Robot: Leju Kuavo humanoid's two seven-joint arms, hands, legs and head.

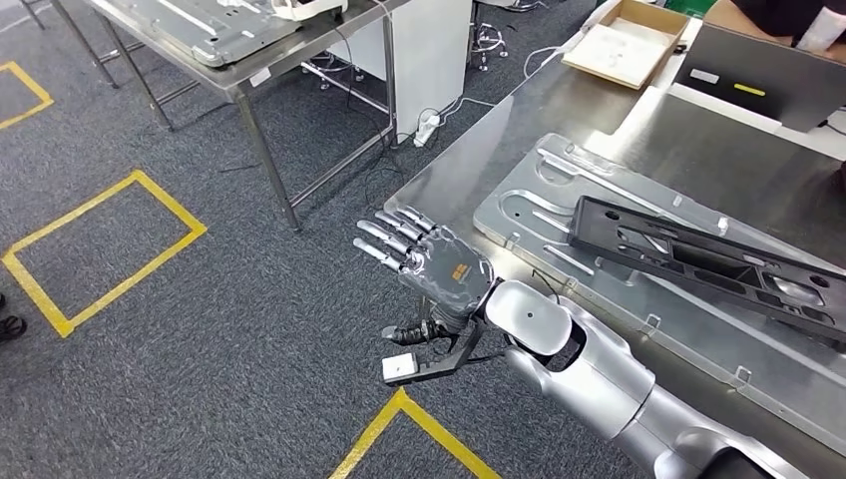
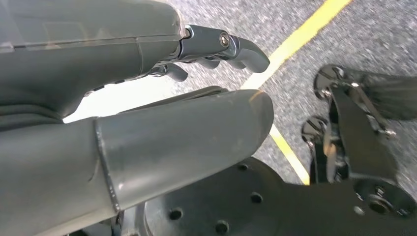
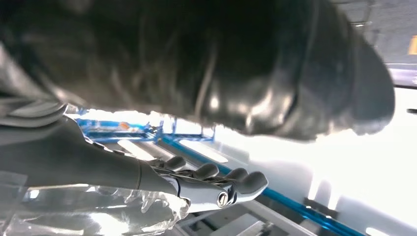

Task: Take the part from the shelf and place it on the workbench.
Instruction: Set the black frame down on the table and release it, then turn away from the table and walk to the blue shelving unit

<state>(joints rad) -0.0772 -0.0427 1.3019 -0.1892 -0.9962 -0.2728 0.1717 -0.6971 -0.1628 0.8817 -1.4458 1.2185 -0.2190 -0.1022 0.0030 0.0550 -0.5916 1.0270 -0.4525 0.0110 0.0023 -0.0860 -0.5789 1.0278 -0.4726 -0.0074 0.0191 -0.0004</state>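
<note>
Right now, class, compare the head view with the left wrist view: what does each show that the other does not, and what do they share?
Head view, not the left wrist view: the right hand with fingers spread over the floor beside the workbench, and the black part lying on a metal plate, with a cardboard box further back.
Left wrist view, not the head view: the left hand up close, holding nothing.
Both: grey carpet marked with yellow tape lines.

floor: grey carpet (image 1: 219,299), yellow tape squares (image 1: 100,249) | furniture: steel table (image 1: 249,75), cardboard box (image 1: 627,42)
</note>
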